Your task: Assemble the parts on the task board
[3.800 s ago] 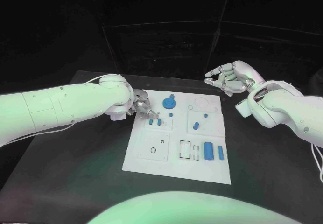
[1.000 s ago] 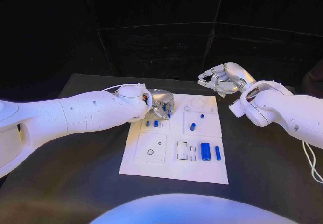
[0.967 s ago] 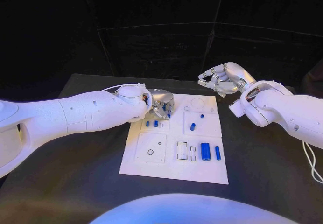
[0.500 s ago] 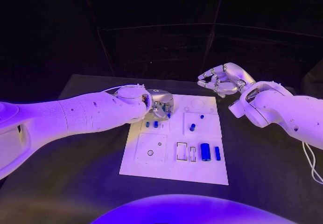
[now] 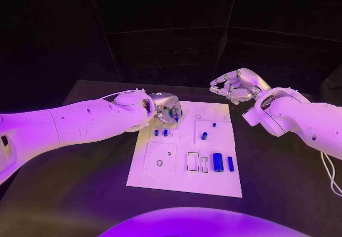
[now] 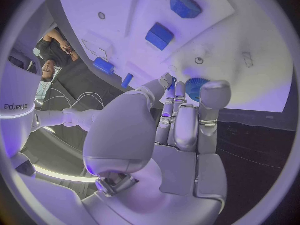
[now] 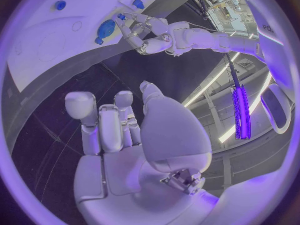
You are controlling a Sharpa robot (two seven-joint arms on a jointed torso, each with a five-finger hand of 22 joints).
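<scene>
Black bench carries white rectangular task board (image 5: 187, 182). Left hand (image 5: 166, 109) over board's far-left corner, fingers (image 6: 210, 96) closing around small blue part (image 6: 194, 89); firm grip unclear. Right hand (image 5: 235, 85) hovers beyond board, fingers curled, empty. Small blue cylinder parts (image 5: 218, 161) lie loose; most assembly looks undone.

Violet light washes everything, brightest on the white board (image 5: 187, 163) and the arms; the room behind the board is near black. In the head view the tabletop (image 5: 78, 192) stays dim and matte around the board, without glare. Both wrist views bend straight edges strongly toward their circular rims, and a lit strip (image 7: 240, 107) glares beyond the right hand (image 7: 125, 135).
</scene>
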